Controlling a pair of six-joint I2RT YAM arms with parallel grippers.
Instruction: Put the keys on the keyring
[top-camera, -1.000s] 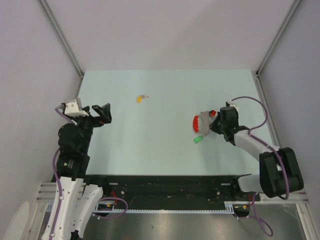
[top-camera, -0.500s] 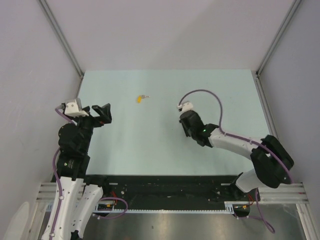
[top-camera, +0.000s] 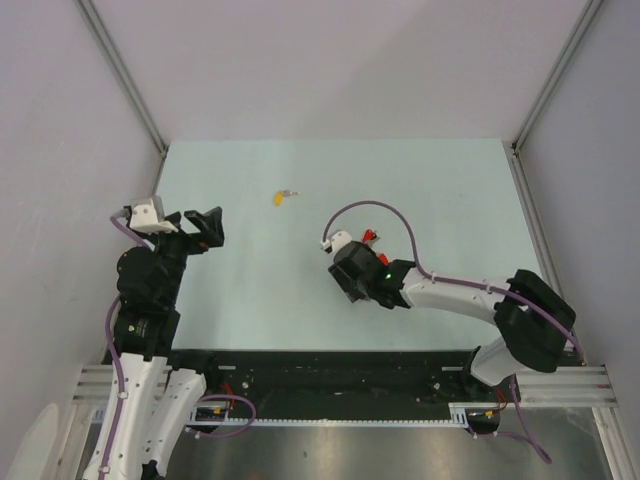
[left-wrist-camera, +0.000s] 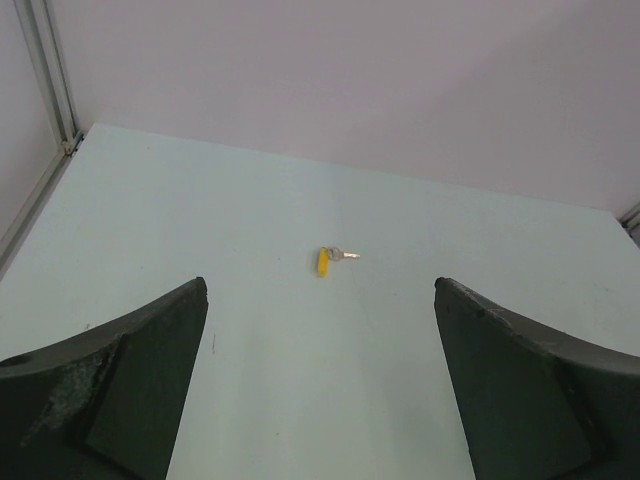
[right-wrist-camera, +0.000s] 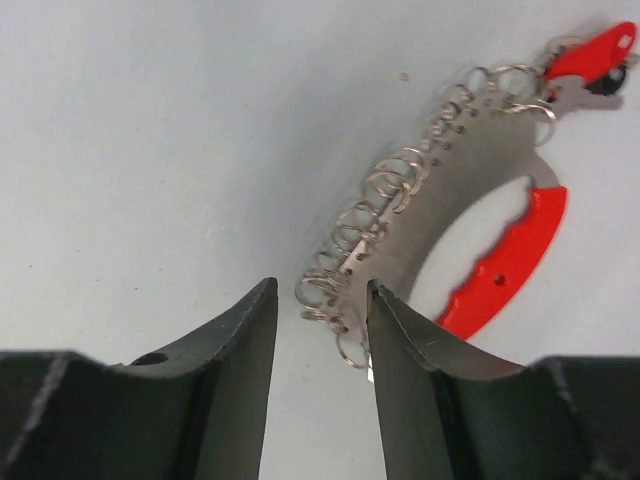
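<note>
While our left tool (left-wrist-camera: 320, 290) hangs spread, our right tool (right-wrist-camera: 320, 290) opens by the grey fan-shaped red-banded metal keyring (right-wrist-camera: 470, 160).

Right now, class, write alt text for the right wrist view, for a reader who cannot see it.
The right gripper opens at the near end of the keyring, a grey and red curved piece edged with many small wire rings. A red key sits at its far end, with the pale table behind.

Top view: above and behind, over the whole table (top-camera: 450, 180). Left wrist: high, facing the far wall (left-wrist-camera: 350, 80), sharing the yellow key (left-wrist-camera: 322, 262). Right wrist: close, angled downward.
</note>
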